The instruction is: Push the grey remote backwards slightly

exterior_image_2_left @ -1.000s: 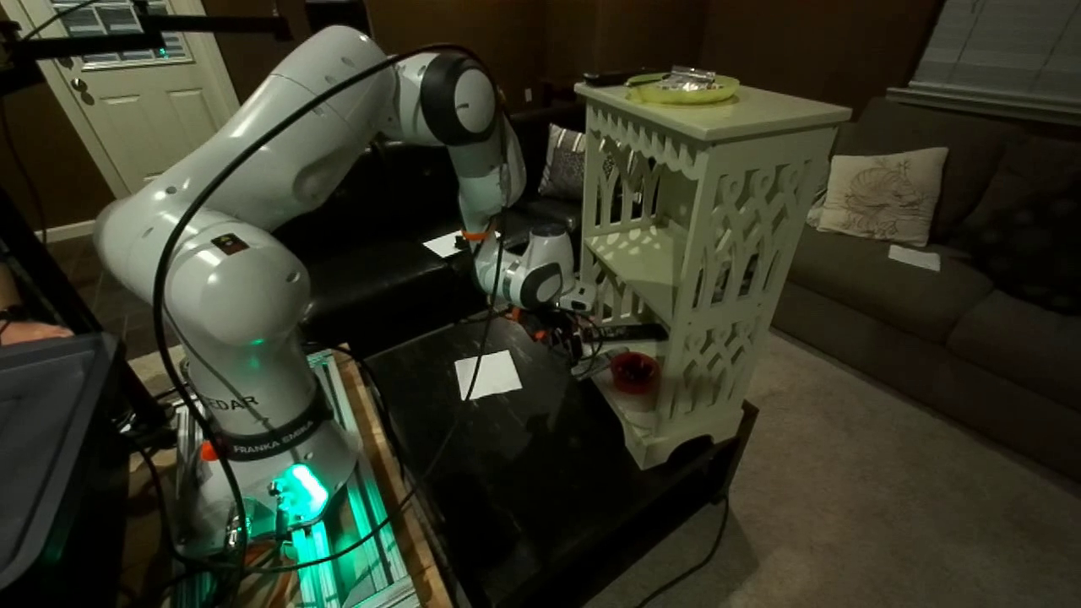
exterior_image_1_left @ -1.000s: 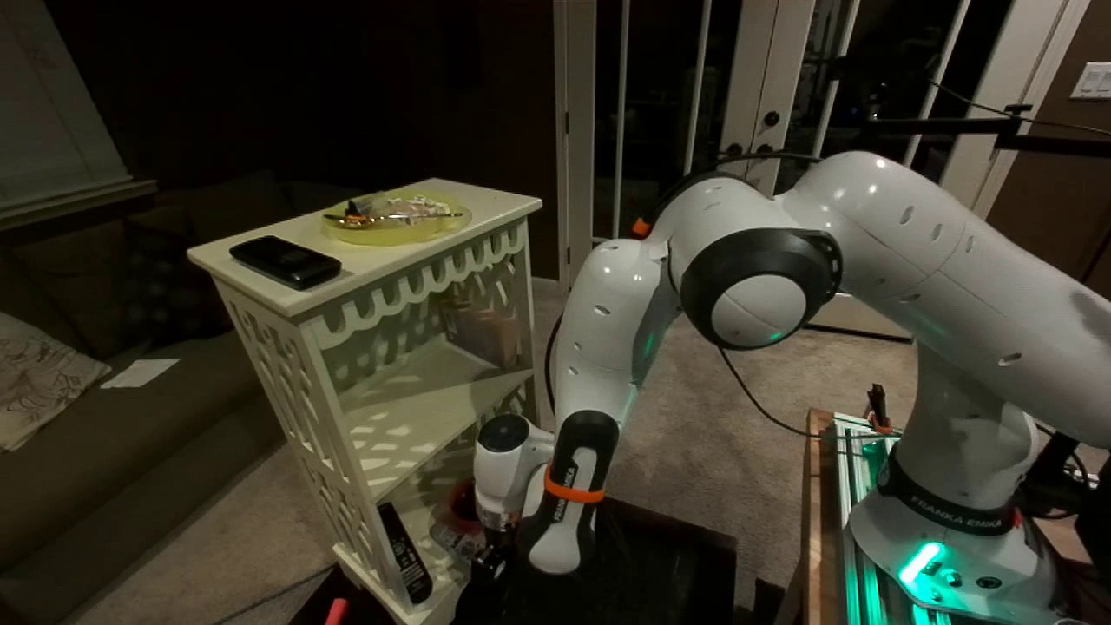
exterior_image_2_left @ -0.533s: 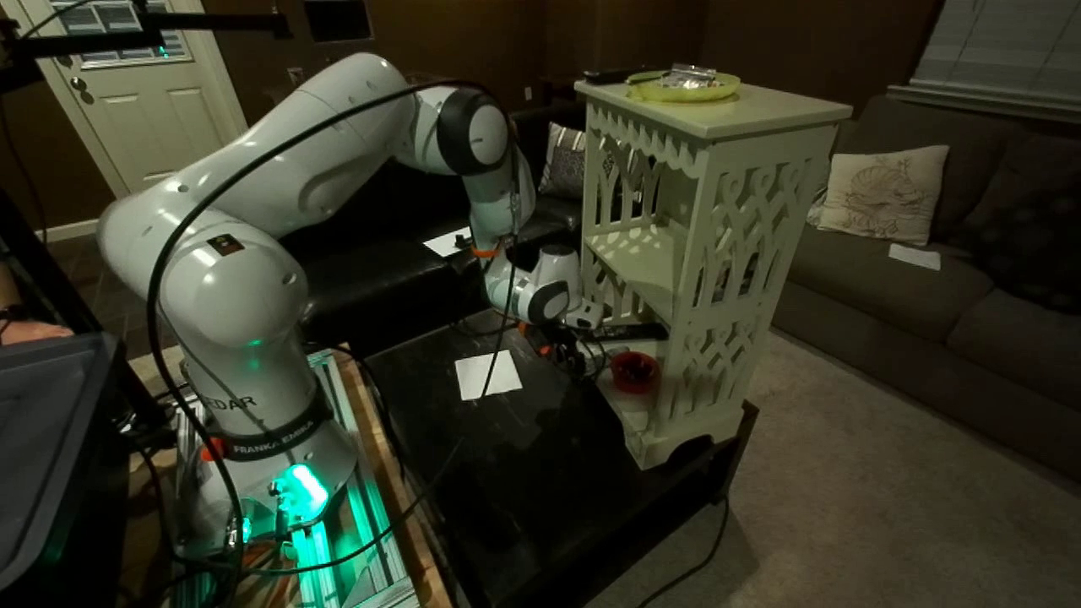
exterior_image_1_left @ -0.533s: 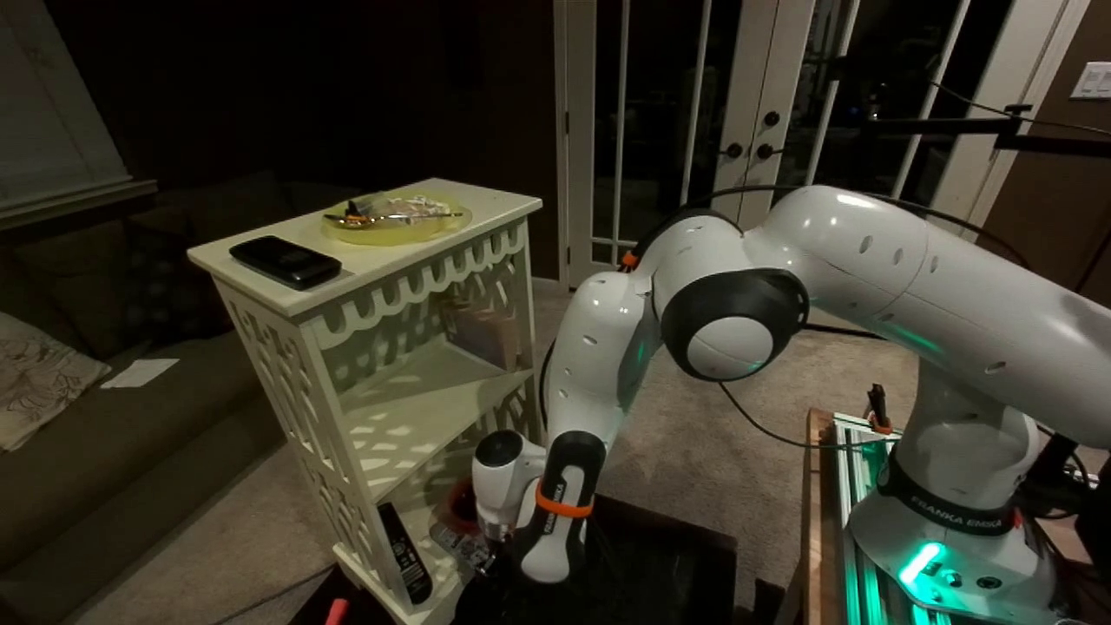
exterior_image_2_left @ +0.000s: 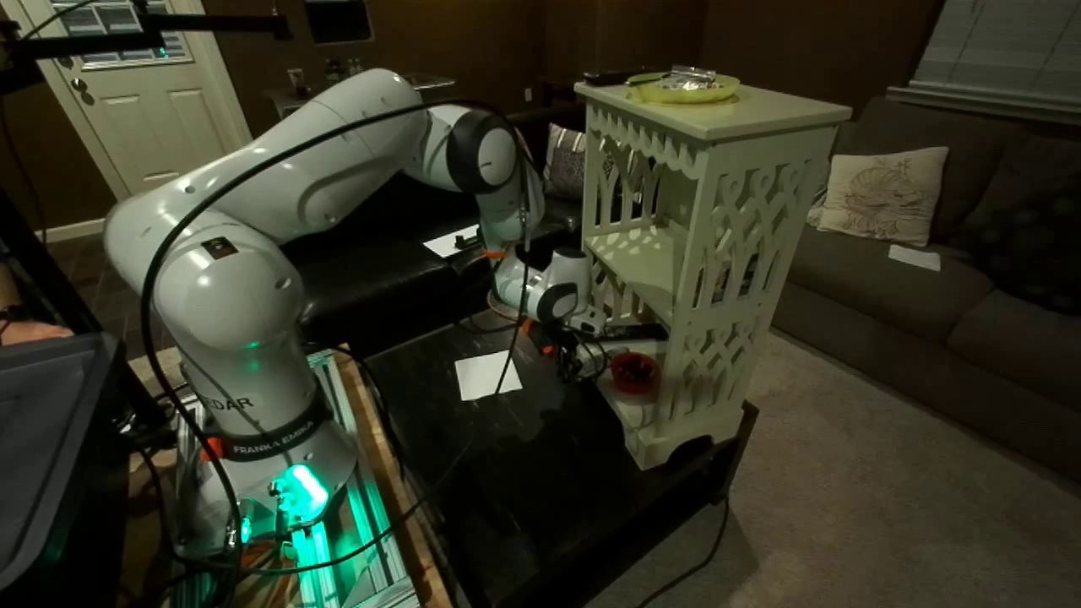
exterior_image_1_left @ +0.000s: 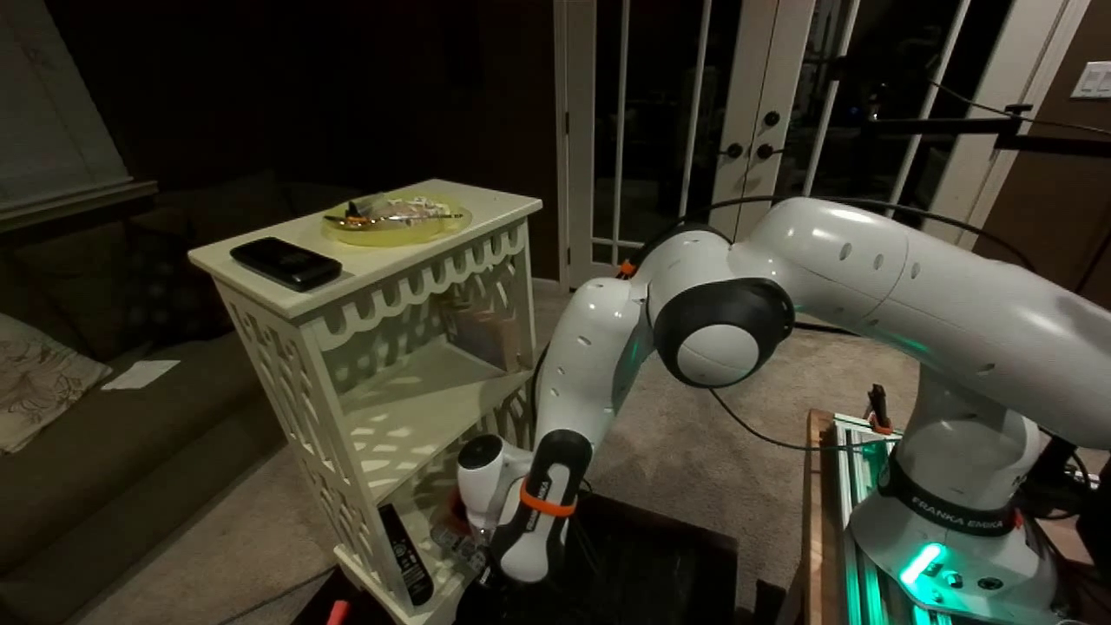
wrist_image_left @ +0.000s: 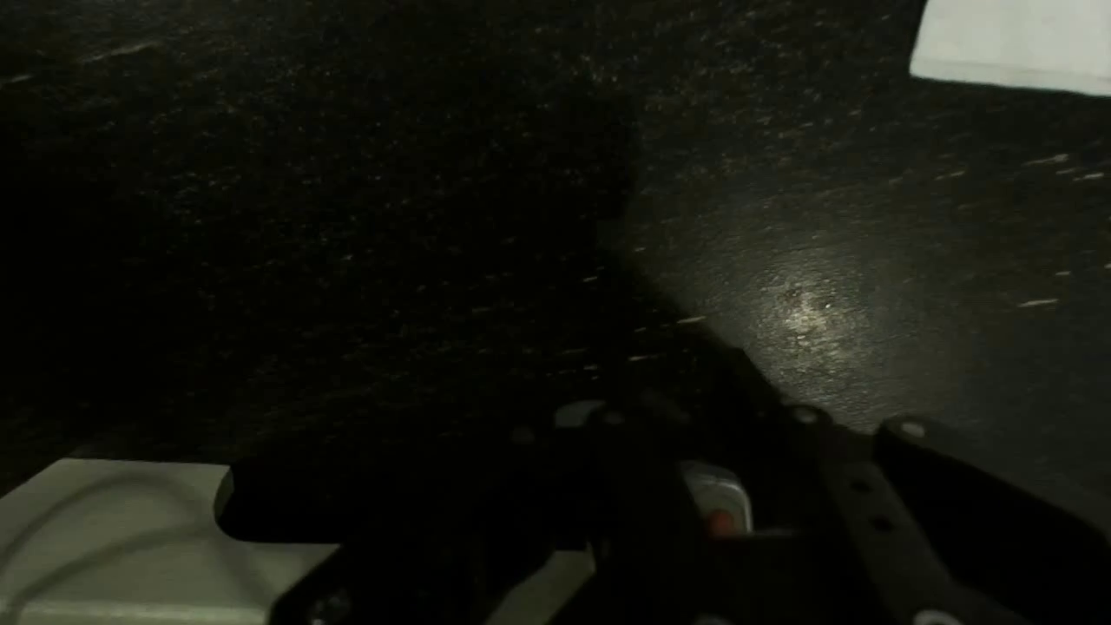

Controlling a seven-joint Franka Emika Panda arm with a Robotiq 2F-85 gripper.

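Pretty dim room, white cabinet (exterior_image_2_left: 781, 110) on a black surface (exterior_image_2_left: 532, 490), and the dark remote (exterior_image_1_left: 405, 555) is lying on the bottom shelf (exterior_image_1_left: 444, 577) with the hand (exterior_image_2_left: 581, 367) hanging nearby, way too shadowy to say if that's spread or closed.

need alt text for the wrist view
Gripper, too dark to tell open or shut, spans bottom centre to right; scuffed black tabletop takes up most of the frame. Part of the pale shelf shows at lower left, white paper at upper right.
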